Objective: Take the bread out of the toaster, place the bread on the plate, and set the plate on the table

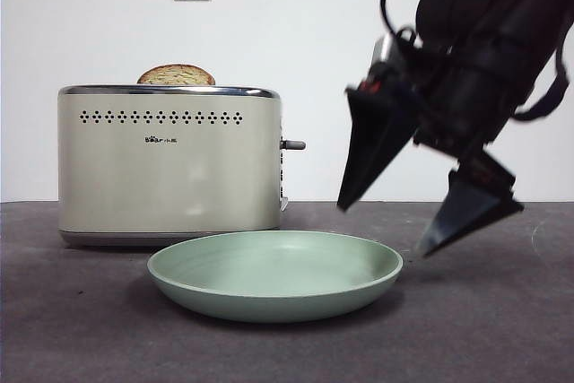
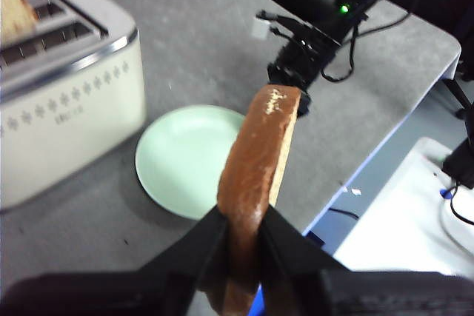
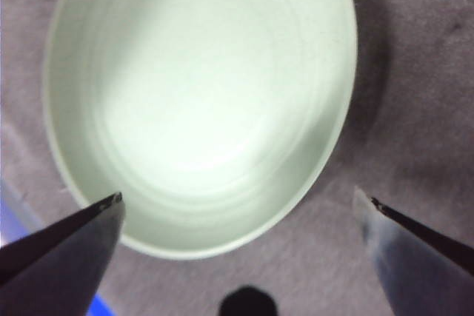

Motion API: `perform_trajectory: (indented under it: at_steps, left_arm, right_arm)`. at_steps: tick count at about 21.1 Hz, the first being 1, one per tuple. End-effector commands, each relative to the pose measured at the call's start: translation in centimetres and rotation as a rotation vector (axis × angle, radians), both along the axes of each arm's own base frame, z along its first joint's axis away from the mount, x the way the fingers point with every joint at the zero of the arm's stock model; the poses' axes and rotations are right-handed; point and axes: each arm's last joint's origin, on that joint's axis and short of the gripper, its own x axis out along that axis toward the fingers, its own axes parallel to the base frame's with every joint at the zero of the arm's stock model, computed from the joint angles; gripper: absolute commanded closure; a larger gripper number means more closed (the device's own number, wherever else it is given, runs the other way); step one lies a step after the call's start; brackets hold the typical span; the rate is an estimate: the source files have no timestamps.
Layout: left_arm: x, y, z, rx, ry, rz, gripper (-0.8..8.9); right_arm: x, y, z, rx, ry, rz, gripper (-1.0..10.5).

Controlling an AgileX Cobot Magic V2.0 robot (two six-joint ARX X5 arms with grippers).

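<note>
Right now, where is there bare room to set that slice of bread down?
The plate is bare inside. Bare table shows in front of and right of it. It is crowded between plate and toaster, and the open right gripper hangs above the plate's right rim. The left gripper holds the bread.

The left tool (image 2: 243,231) is raised high, its two black jaws clamped on the lower edge of the bread (image 2: 255,175), which stands upright between them; in the front view only a blurred brown sliver shows at the top left corner, probably that slice. The right tool (image 1: 429,205) comes in from the upper right, big and dark, tilted down to the left, its jaws spread wide and hanging just above the right rim of the plate (image 1: 269,298).
</note>
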Motion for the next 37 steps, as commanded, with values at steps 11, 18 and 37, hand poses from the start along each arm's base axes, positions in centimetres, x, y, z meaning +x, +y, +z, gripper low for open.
perform_trajectory:
  at_steps: [11, 18, 37]
  left_arm:
    - [0.3, -0.2, -0.7, -0.029, 0.020, -0.019, 8.20]
    - [0.8, -0.4, -0.4, -0.087, 0.032, -0.028, 8.21]
    - [15.3, -10.9, -6.6, -0.104, 0.426, -0.227, 8.21]
  right_arm:
    - [1.0, 1.6, -3.4, -0.032, 0.047, -0.015, 9.7]
    - [0.6, 1.6, -1.3, -0.016, -0.013, -0.040, 9.6]
    - [-6.4, 0.2, 9.5, 0.157, -0.181, -0.063, 9.6]
